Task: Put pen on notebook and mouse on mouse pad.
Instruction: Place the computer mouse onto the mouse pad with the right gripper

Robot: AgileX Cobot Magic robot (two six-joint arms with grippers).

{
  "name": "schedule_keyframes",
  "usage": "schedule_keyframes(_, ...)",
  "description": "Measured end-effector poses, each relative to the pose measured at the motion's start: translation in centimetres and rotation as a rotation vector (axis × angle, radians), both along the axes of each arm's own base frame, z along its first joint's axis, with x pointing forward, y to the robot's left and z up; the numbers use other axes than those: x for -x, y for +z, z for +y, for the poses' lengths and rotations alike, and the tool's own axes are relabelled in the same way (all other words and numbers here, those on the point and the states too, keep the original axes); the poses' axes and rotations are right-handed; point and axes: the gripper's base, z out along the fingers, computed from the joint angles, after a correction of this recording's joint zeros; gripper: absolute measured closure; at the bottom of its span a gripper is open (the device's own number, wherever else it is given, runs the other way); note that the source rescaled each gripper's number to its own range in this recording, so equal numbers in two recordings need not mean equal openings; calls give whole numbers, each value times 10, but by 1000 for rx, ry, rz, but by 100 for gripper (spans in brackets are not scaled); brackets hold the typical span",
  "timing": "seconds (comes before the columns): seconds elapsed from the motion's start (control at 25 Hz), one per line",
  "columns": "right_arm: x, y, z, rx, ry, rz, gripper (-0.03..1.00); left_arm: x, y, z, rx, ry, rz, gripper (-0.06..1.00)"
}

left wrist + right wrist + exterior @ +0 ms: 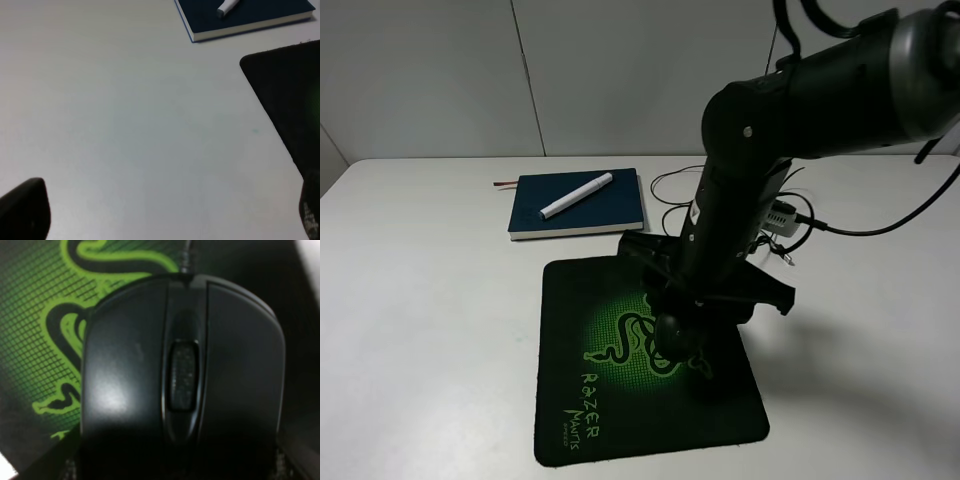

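Note:
The white pen (576, 196) lies diagonally on the closed dark blue notebook (582, 208) at the back of the table. The left wrist view shows the same pen (227, 6) and notebook (250, 17) far ahead. My right gripper (674, 345) reaches down over the middle of the black mouse pad (610, 400) and is shut on the black mouse (670, 338). Seen from the right wrist, the mouse (180, 375) fills the frame over the pad's green logo (45, 315). I cannot tell if the mouse touches the pad. My left gripper (165, 217) is open over bare table, left of the pad (290, 90).
The mouse's thin black cable (670, 185) loops on the table behind the right arm, next to a small white connector (782, 215). White tabletop (420, 300) stretches left of the pad. The left arm is out of the high view.

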Motion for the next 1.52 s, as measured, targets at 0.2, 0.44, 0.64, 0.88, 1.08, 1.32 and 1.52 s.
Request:
schedule_keyframes(0.2,3,-12,20,-15,9,5,97,0,0,0,0,0,0,-6)
schedule_keyframes(0.44,0,-22,26,-16,3,10,97,0,0,0,0,0,0,-6)
schedule_keyframes(0.64,1,-32,29,-6,6,20,97,0,0,0,0,0,0,-6)
schedule_keyframes(0.88,-2,-34,32,-24,7,-4,97,0,0,0,0,0,0,-6)
schedule_keyframes(1.08,-2,-37,31,-13,14,-5,97,0,0,0,0,0,0,-6)
schedule_keyframes(1.32,-3,-37,31,-10,30,-14,37,0,0,0,0,0,0,-6)
schedule_keyframes(1.52,-3,-37,32,-13,87,-32,0,0,0,0,0,0,0,-6)
